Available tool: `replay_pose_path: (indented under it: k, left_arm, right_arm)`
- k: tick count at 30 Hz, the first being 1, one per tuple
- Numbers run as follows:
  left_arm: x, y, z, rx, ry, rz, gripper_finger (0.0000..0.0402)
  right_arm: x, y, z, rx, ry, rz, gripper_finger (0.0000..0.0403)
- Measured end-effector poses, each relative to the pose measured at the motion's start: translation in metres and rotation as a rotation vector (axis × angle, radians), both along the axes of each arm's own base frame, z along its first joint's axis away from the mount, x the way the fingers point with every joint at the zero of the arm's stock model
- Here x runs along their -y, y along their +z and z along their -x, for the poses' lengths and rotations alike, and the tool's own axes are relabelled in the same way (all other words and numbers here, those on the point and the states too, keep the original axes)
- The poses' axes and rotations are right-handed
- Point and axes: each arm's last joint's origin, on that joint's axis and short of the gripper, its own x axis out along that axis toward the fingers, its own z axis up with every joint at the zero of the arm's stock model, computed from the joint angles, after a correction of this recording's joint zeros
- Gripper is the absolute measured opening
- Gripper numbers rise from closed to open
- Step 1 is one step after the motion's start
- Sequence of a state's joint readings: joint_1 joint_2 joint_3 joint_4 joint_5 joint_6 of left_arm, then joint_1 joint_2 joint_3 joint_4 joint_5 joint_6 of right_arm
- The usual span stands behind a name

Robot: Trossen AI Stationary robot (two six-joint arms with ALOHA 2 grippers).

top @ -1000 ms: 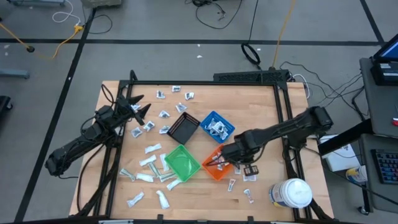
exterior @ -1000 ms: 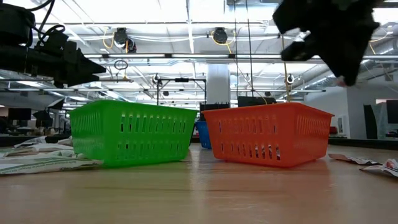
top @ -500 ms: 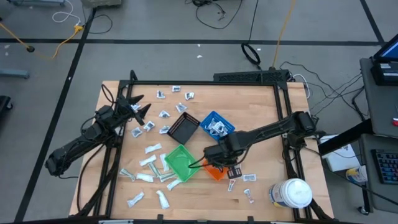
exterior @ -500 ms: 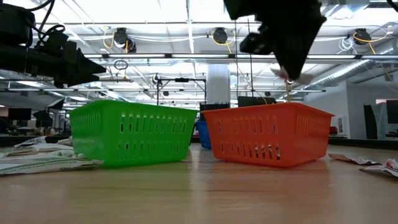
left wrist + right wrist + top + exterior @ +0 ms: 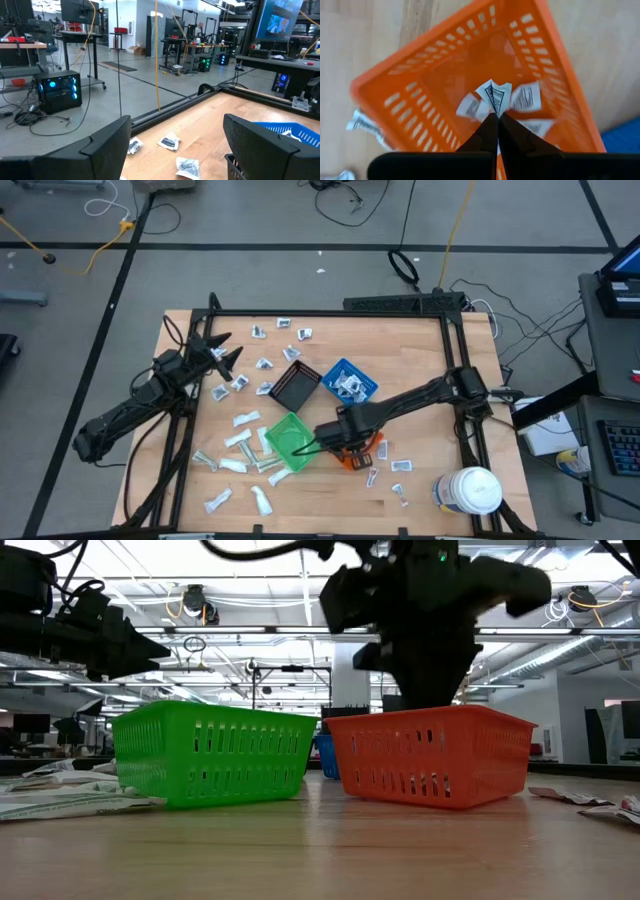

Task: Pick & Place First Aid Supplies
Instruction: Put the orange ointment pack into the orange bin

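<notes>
Swung in from the table's right, the right gripper now hangs over the orange slotted plastic bin, fingers pinched on a small white crinkly packet, light, limp, best nipped by its edge; left gripper waits open.

A dark arm hangs over the orange bin, beside the green bin.

High view looks straight down; low view level across table; both share orange bin
</notes>
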State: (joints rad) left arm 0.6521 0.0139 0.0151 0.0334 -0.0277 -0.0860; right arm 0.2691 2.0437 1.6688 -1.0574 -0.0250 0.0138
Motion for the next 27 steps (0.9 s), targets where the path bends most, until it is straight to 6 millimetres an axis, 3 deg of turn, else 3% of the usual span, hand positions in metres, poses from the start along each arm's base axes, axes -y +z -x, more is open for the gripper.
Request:
replay_pose_path:
  k: [7, 15, 18, 21, 27]
  left_arm:
    - [0.000, 0.000, 0.000, 0.000, 0.000, 0.000, 0.0324]
    - [0.000, 0.000, 0.000, 0.000, 0.000, 0.000, 0.0324]
    - [0.000, 0.000, 0.000, 0.000, 0.000, 0.000, 0.0324]
    - [0.000, 0.000, 0.000, 0.000, 0.000, 0.000, 0.0324]
    - [0.000, 0.000, 0.000, 0.000, 0.000, 0.000, 0.0324]
  right_arm:
    - [-0.002, -0.006, -0.002, -0.011, -0.021, -0.030, 0.0028]
    - [-0.001, -0.006, -0.002, -0.021, -0.103, -0.033, 0.0165]
    - [0.001, 0.004, 0.002, 0.003, -0.202, 0.005, 0.0200]
    - [0.003, 0.015, 0.006, 0.023, -0.349, 0.037, 0.0214]
    - [0.001, 0.016, 0.010, 0.012, -0.557, 0.047, 0.0207]
